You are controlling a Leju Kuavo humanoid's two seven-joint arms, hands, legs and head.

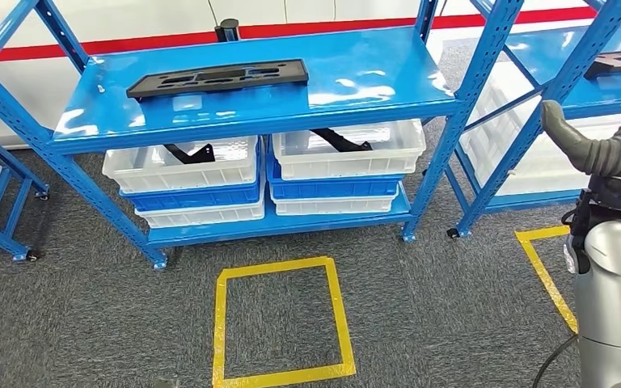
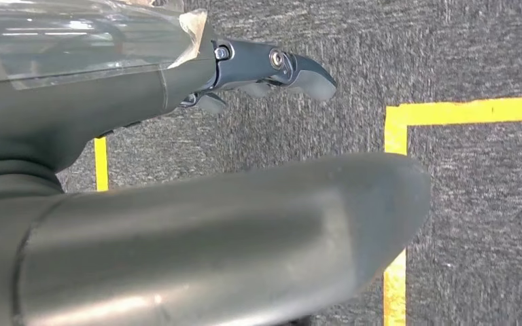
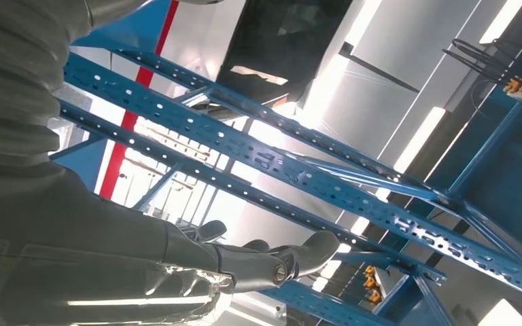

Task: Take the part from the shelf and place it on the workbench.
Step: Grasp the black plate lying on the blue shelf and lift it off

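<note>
A long flat black part (image 1: pixel 218 78) with cut-outs lies on the top board of the blue shelf (image 1: pixel 372 77), towards its left side. My right hand (image 1: pixel 594 145) is raised at the right edge of the head view, well to the right of that part and apart from it. In the right wrist view this hand (image 3: pixel 109 231) holds nothing, its fingers (image 3: pixel 299 255) stretched out before blue shelf beams (image 3: pixel 258 159). My left hand (image 2: pixel 177 204) hangs over grey carpet, fingers (image 2: pixel 272 68) apart and holding nothing.
White and blue bins (image 1: pixel 182 166) (image 1: pixel 348 149) sit stacked on the lower board, with black brackets (image 1: pixel 340 139) inside. A second blue shelf at the right carries another black part (image 1: pixel 618 62). A yellow tape square (image 1: pixel 281 322) marks the carpet before the shelf.
</note>
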